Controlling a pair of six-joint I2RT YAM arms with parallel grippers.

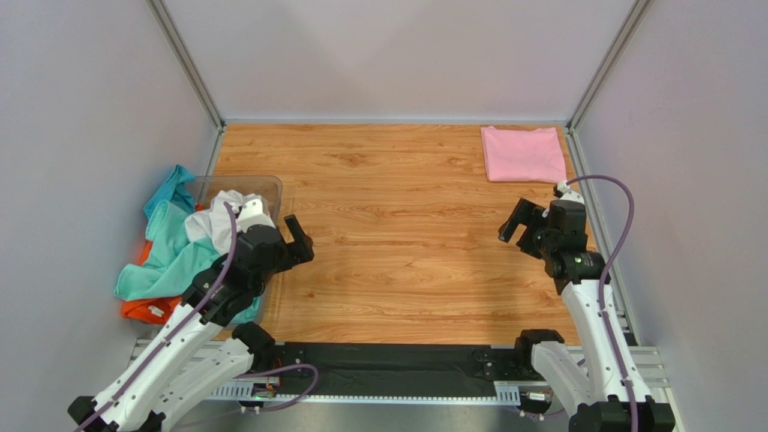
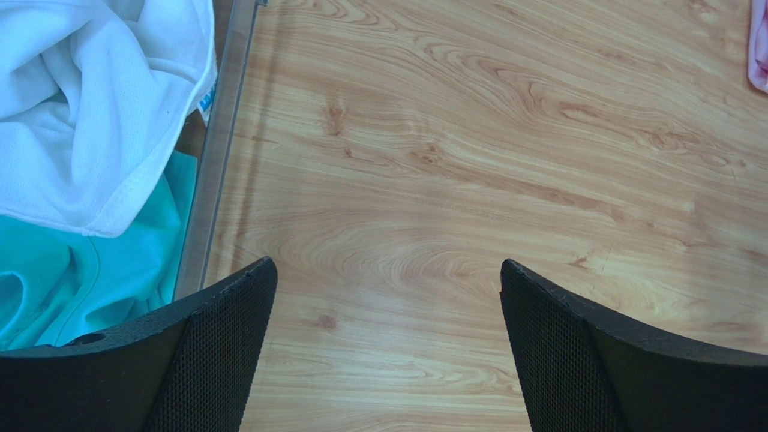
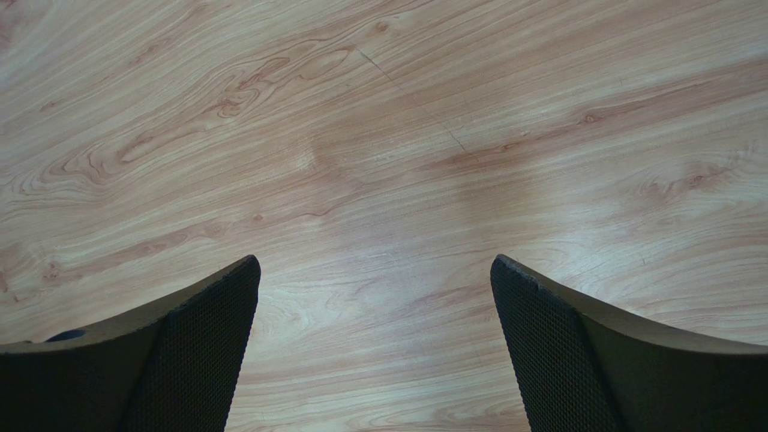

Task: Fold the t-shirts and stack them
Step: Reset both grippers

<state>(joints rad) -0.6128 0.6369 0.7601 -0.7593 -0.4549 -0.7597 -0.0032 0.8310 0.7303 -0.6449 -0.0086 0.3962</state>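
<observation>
A light pink t-shirt (image 1: 523, 154) lies folded flat at the far right of the table; its edge shows in the left wrist view (image 2: 760, 45). A white t-shirt (image 1: 216, 220), a teal t-shirt (image 1: 167, 247) and an orange t-shirt (image 1: 149, 309) are heaped in and over a clear plastic bin (image 1: 266, 185) at the left. The white shirt (image 2: 90, 99) and teal shirt (image 2: 54, 279) show in the left wrist view. My left gripper (image 1: 298, 236) is open and empty just right of the bin (image 2: 386, 279). My right gripper (image 1: 516, 220) is open and empty over bare wood (image 3: 374, 270).
The wooden table (image 1: 397, 243) is walled by grey panels on three sides. The bin's clear rim (image 2: 212, 171) runs beside my left fingers (image 2: 216, 342). A black rail (image 1: 388, 364) lies along the near edge between the arm bases.
</observation>
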